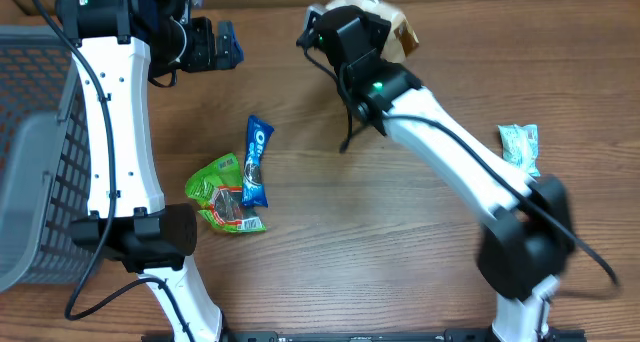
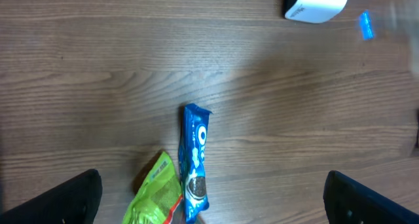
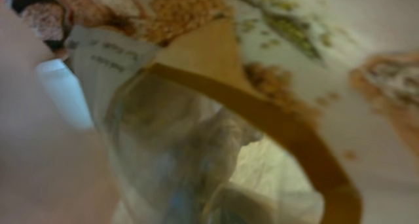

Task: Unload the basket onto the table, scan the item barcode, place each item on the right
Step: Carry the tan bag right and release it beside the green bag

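You had the right jaws pinching the cream-and-brown crinkly snack bag (image 1: 402,34); it looked light, soft, slippery, best held by its seam. Left jaws spread.

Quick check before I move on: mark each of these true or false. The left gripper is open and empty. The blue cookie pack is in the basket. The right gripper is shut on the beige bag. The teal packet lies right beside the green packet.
1. The left gripper is open and empty. True.
2. The blue cookie pack is in the basket. False: it lies on the table, against the green packet.
3. The right gripper is shut on the beige bag. True, as far as the overhead and right wrist views show.
4. The teal packet lies right beside the green packet. False: it lies well apart, on the far side of the right arm.
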Controlling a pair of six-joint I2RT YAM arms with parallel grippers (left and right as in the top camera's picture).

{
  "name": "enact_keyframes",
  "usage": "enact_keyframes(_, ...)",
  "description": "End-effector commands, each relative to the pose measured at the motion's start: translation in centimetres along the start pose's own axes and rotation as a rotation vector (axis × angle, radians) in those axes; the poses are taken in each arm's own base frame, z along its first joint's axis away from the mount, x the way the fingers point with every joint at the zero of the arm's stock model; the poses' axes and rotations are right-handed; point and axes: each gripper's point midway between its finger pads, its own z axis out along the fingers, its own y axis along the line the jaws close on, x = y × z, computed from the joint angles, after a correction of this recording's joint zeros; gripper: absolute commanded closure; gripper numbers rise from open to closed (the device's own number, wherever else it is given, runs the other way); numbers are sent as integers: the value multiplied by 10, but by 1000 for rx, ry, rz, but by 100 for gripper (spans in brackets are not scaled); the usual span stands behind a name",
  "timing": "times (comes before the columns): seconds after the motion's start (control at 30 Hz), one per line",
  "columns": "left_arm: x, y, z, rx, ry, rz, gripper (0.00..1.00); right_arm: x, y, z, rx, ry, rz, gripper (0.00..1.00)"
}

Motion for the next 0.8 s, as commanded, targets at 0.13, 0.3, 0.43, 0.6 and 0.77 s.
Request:
enact_keyframes(0.13, 0, -3, -1, 1, -2, -7, 0, -4, -20, -112, -403, -253, 572, 96)
enact_keyframes(0.3, 0, -3, -1, 1, -2, -7, 0, 64, -60, -124, -428, -119, 1009, 96)
enact_keyframes(0.43, 0, -3, -1, 1, -2, -7, 0, 145, -76, -107, -407, 80, 1309, 96)
enact_keyframes(0.6, 0, -3, -1, 1, -2, -7, 0, 237, -66, -79, -469, 300, 1593, 96)
enact_keyframes(0.77, 0, -3, -1, 1, -2, -7, 0, 311, -36, -45, -527, 451, 1779, 96)
